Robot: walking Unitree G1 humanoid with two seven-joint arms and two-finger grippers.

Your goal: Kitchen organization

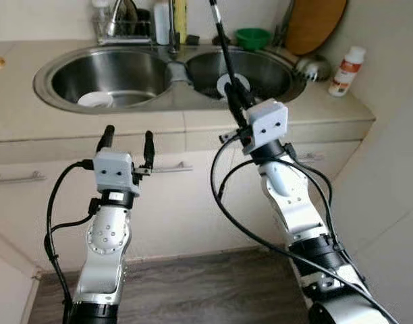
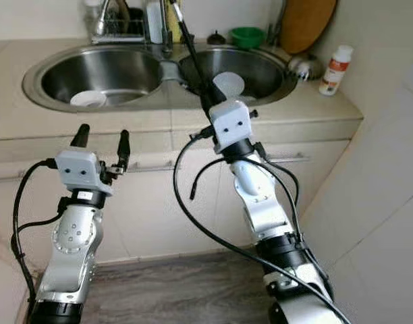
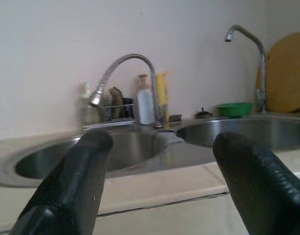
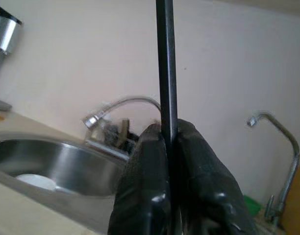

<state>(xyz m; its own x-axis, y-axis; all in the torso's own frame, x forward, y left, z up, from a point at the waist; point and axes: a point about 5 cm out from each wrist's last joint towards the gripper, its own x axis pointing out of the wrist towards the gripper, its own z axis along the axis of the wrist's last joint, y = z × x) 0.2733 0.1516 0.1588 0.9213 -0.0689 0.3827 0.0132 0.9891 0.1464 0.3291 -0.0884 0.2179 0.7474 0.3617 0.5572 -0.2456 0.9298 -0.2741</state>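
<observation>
My right gripper [image 1: 236, 91] is shut on a long thin black utensil handle [image 1: 221, 35], which stands nearly upright above the counter's front edge before the right sink basin [image 1: 260, 71]. In the right wrist view the handle [image 4: 166, 63] runs up between the two pressed fingers [image 4: 145, 181]. My left gripper [image 1: 127, 140] is open and holds nothing, raised in front of the counter below the left basin [image 1: 108, 77]. A small white dish [image 1: 96, 100] lies in the left basin and a white round plate [image 1: 228, 84] lies in the right one.
At the counter's back stand a dish rack [image 1: 125, 27], bottles [image 1: 171, 20], a green bowl [image 1: 252, 37] and a wooden board [image 1: 314, 23]. A metal ladle bowl [image 1: 313, 66] and a white bottle [image 1: 346, 71] are at the right. Drawer handles [image 1: 17, 178] run below the counter.
</observation>
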